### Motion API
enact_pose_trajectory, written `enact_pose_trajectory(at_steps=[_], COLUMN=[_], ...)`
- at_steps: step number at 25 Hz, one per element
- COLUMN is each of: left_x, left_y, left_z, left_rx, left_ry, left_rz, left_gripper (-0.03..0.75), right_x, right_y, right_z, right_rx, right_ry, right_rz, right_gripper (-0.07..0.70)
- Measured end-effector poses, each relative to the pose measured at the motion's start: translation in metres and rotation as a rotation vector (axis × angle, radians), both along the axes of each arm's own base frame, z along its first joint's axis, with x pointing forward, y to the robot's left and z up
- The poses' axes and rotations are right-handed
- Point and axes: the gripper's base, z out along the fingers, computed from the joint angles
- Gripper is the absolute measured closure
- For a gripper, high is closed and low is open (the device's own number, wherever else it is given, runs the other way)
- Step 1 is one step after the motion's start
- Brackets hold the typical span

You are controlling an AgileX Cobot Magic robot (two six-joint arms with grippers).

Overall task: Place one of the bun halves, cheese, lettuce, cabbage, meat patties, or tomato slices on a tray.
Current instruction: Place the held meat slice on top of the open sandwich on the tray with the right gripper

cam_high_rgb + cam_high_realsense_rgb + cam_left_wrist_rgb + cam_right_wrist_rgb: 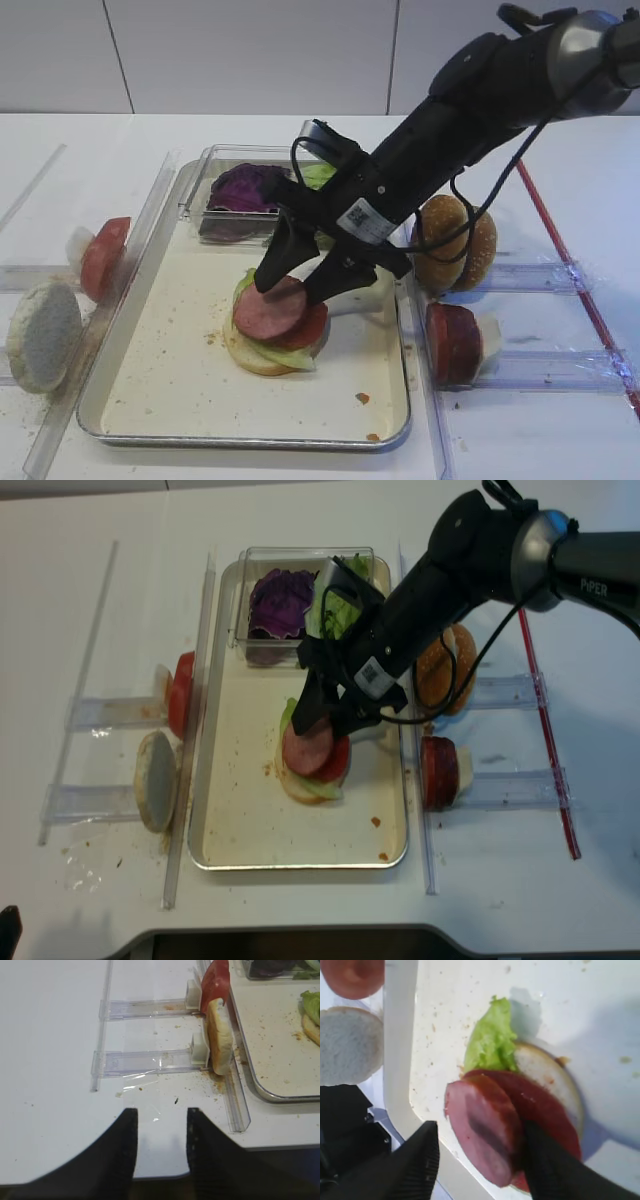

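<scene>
The tray (150, 400) sat mid-table, long side running 12 to 6, so both arms could reach it from their racks. A clear box (200, 190) stood at its 12 o'clock end, holding cabbage (245, 185) and lettuce (318, 175) so the leaves stayed together. Outside the tray, plastic racks propped spare pieces on edge for easy pinching: at 9 o'clock a tomato slice (103, 257) and a pale bun half (42, 335), at 3 o'clock a sesame bun (455, 240) and another red disc (452, 342).

Near tray centre a bun base (260, 358) carried lettuce, then a tomato slice (545, 1110), with a meat patty (268, 308) leaning on top, overhanging toward 9 o'clock. The right gripper (300, 282) rested on the patty with jaws part open, fingertips on top of it rather than pinching; it looked released. The left gripper (160, 1150) hovered empty over bare table, fingers apart.
</scene>
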Motion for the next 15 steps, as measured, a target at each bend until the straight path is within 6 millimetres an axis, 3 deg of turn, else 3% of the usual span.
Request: enact_pose_trajectory(at_steps=[15], left_x=[0.000], left_y=[0.000], left_z=[0.000], left_rx=[0.000], left_ry=[0.000], left_rz=[0.000], left_gripper=[0.482], right_x=[0.014], right_y=[-0.006], right_z=[0.030], right_rx=[-0.196], right_ry=[-0.012], right_rz=[0.046], right_gripper=[0.227])
